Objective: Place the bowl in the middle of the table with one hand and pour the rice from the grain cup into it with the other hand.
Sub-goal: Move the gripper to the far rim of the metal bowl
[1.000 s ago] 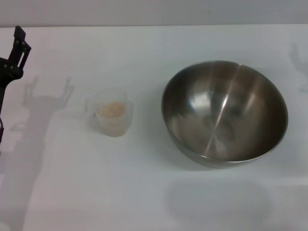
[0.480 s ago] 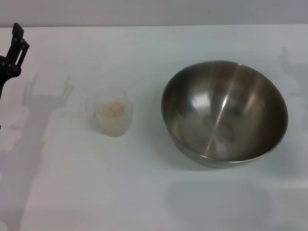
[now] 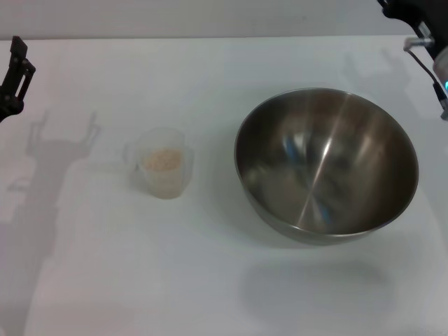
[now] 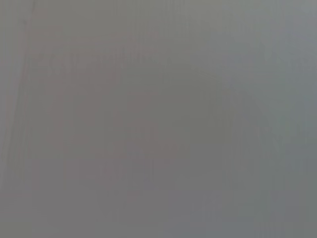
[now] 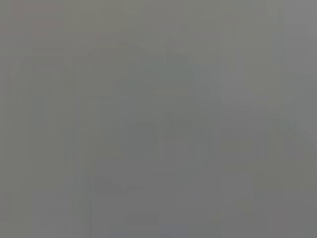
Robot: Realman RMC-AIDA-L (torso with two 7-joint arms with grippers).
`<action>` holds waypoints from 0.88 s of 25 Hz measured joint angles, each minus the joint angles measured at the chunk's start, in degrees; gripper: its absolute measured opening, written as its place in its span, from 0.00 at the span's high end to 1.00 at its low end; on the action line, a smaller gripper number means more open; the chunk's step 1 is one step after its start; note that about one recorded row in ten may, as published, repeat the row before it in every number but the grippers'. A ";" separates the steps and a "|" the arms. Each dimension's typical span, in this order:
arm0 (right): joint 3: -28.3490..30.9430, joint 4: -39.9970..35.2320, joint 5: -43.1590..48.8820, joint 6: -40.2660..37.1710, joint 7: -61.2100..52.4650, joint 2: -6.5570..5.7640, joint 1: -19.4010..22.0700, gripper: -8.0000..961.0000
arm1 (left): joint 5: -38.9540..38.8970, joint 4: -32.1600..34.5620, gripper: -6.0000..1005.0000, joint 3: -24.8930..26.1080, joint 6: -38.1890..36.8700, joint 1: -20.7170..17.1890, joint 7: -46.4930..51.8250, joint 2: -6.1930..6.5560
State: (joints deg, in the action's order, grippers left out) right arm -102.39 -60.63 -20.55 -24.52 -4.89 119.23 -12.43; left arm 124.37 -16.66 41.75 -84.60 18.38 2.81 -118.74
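The steel bowl (image 3: 326, 164) stands empty on the white table (image 3: 210, 280), right of the middle. The clear grain cup (image 3: 163, 171) stands upright to its left, apart from it, with rice (image 3: 162, 160) inside. My left gripper (image 3: 14, 70) is at the far left edge, well away from the cup, holding nothing. My right arm (image 3: 423, 21) shows at the top right corner, beyond the bowl; its gripper is partly out of the picture. Both wrist views show only plain grey.
The table's back edge (image 3: 210, 37) runs along the top of the head view. Shadows of the arms fall on the table left of the cup and near the top right.
My left gripper has barely moved. My right arm has come into view at the top right corner. Bowl and cup have not moved.
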 joint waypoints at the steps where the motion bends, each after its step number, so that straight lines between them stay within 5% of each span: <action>1: 0.60 -4.49 0.24 6.45 0.00 0.03 0.71 0.18 | 0.02 0.09 0.15 0.03 -0.16 -0.02 0.00 0.00; 3: 2.95 -16.87 0.17 26.72 0.22 -0.03 1.34 0.18 | 0.00 0.25 0.15 0.06 -0.35 -0.02 0.00 0.00; 5: 3.67 -20.01 0.06 32.62 0.40 -0.11 1.20 0.18 | -0.01 0.29 0.15 0.07 -0.37 0.02 0.00 0.00; 8: 7.55 -32.26 -0.70 58.86 2.95 -0.33 -1.16 0.18 | -0.32 0.57 0.15 0.21 -0.40 0.25 0.00 0.00; 11: 10.30 -36.49 -2.43 70.06 4.59 -0.36 -3.10 0.18 | -0.44 0.85 0.15 0.30 -0.46 0.47 0.00 0.00; 13: 17.58 -39.50 -7.30 86.98 7.88 -0.39 -7.34 0.18 | -0.45 0.92 0.15 0.74 -0.57 0.56 0.00 0.00; 14: 17.58 -39.50 -7.30 86.98 7.88 -0.39 -7.34 0.18 | -0.45 0.92 0.15 0.74 -0.57 0.56 0.00 0.00; 18: 29.21 -35.26 -8.72 106.47 12.48 -0.64 -15.62 0.18 | -0.46 0.93 0.15 1.76 -0.64 0.65 0.00 0.00; 22: 34.29 -30.28 -8.16 112.36 16.27 -0.86 -19.42 0.18 | -0.45 0.93 0.15 2.35 -0.73 1.05 0.00 0.03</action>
State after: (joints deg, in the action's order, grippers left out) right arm -68.10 -90.90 -28.72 87.84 11.37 118.37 -31.85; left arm 123.92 -15.73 44.10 -85.33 19.43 2.81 -118.71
